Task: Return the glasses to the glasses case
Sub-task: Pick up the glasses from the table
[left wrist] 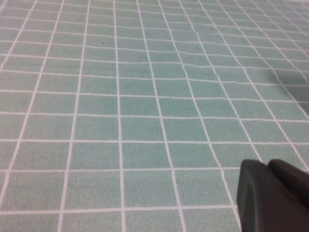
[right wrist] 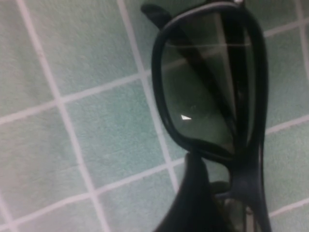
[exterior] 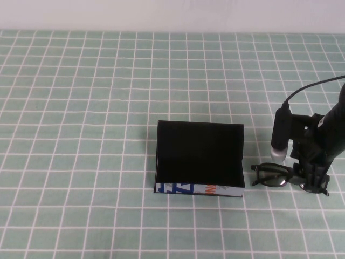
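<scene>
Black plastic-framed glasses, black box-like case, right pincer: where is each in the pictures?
Black plastic-framed glasses point(exterior: 275, 176): high view, on the lens nearer the case.
Black box-like case point(exterior: 199, 156): high view, on its dark open interior.
Right pincer point(exterior: 314, 183): high view, between its fingertips, over the glasses' far end.

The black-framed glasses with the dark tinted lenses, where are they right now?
In the high view the black-framed tinted glasses lie on the green checked tablecloth, just right of the open black glasses case, with the right gripper down over their right end.
</scene>
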You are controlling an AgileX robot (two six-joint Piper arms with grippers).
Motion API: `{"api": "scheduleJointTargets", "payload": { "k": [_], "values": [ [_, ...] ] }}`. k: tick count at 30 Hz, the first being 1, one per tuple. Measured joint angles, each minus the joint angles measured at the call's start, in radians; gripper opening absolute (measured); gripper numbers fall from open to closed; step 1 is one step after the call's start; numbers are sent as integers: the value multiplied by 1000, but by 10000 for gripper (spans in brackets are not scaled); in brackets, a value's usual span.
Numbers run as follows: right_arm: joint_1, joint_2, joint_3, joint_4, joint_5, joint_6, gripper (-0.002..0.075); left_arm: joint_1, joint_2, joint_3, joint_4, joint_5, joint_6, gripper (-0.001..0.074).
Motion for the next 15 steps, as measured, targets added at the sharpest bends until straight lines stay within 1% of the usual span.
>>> {"api": "scheduleJointTargets", "payload": {
  "k": [8,15],
  "values": [
    [0,47,0,-22,-25,0,398,0,0,0,0,0,0,-2],
    [0,56,0,-22,-13,0,304,0,0,0,0,0,0,-2]
  ]
}}
